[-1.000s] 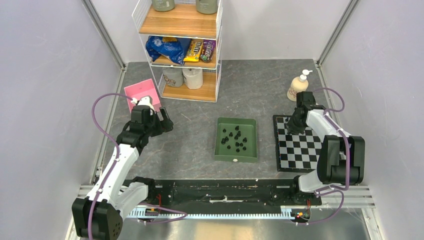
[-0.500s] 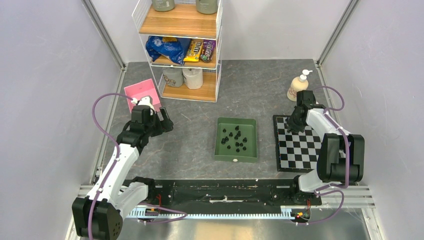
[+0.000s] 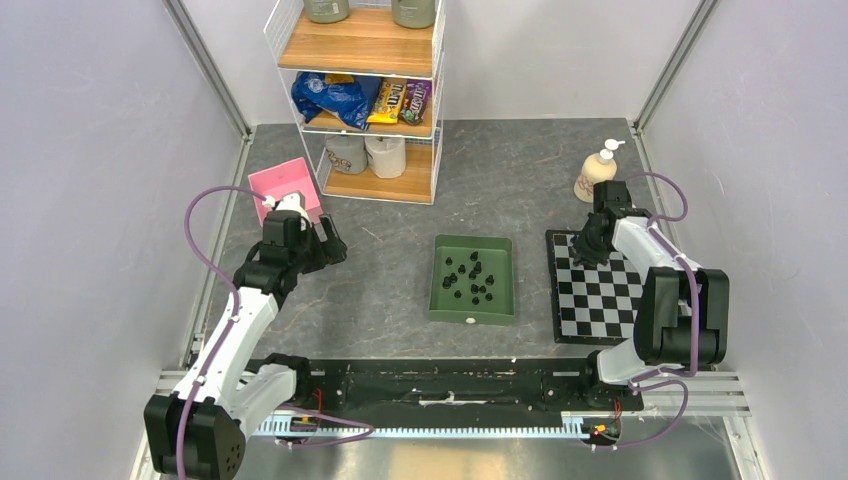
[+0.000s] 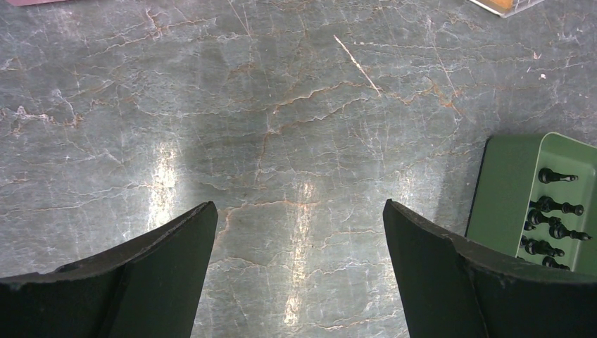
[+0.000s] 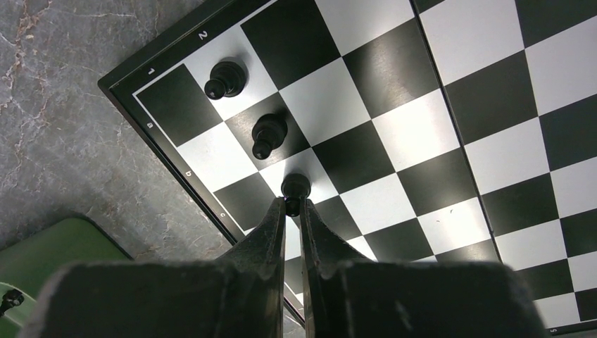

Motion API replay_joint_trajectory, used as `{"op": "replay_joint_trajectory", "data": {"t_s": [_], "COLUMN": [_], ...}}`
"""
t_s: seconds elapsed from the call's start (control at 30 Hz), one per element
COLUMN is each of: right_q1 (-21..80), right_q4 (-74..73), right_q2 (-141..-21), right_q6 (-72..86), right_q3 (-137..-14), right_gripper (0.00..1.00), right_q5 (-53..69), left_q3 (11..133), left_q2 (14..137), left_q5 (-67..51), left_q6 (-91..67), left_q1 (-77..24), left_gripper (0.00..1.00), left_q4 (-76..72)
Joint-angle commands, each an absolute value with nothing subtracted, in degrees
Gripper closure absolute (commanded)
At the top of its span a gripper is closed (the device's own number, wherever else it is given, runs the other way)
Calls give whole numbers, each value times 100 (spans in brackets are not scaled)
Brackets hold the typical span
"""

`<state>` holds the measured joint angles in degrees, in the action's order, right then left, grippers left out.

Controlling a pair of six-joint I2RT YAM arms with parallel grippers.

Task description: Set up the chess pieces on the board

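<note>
The checkered board [image 3: 600,290] lies at the right. In the right wrist view my right gripper [image 5: 293,205] is shut on a black chess piece [image 5: 296,186], held over a white square near the board's [image 5: 436,127] left edge. Two black pieces [image 5: 225,78] [image 5: 268,134] stand on the squares beyond it. In the top view the right gripper [image 3: 585,250] is over the board's far left corner. Several black pieces [image 3: 470,278] lie in the green tray [image 3: 440,300], with a white spot on its near edge. My left gripper [image 4: 299,211] is open and empty over bare table.
A cream soap pump bottle [image 3: 596,172] stands just behind the board. A wire shelf unit [image 3: 360,100] with snacks and rolls stands at the back. A pink box [image 3: 285,188] lies by the left arm [image 3: 290,240]. The green tray's corner [image 4: 514,190] shows at the right of the left wrist view.
</note>
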<state>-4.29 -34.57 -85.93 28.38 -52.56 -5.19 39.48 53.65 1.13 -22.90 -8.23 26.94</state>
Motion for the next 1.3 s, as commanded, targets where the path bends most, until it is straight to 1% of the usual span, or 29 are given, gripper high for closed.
{"op": "replay_joint_trajectory", "data": {"t_s": [0.0, 0.27, 0.73, 0.8, 1.27], "right_q1": [-448, -448, -448, -448, -448], "right_q4": [-3608, -3695, -3629, -3636, -3540], "right_q2": [-8458, -8402, -8626, -8614, -8763], "right_q6": [2728, 2681, 2641, 2654, 2624], "right_q3": [-5449, -5500, -5651, -5642, -5512], "right_gripper": [85, 84, 83, 82, 81], "right_q5": [-466, -644, -607, -602, -663], "left_q3": [4192, 4189, 4192, 4192, 4202], "left_q2": [5381, 5378, 5396, 5403, 5405], "left_q5": [18, 18, 18, 18, 18], "left_q6": [-2302, -2320, -2316, -2317, -2329], "left_q1": [-826, -826, -826, -826, -826], "left_gripper": [5, 5, 5, 5, 5], "left_q4": [2602, 2602, 2602, 2602, 2602]}}
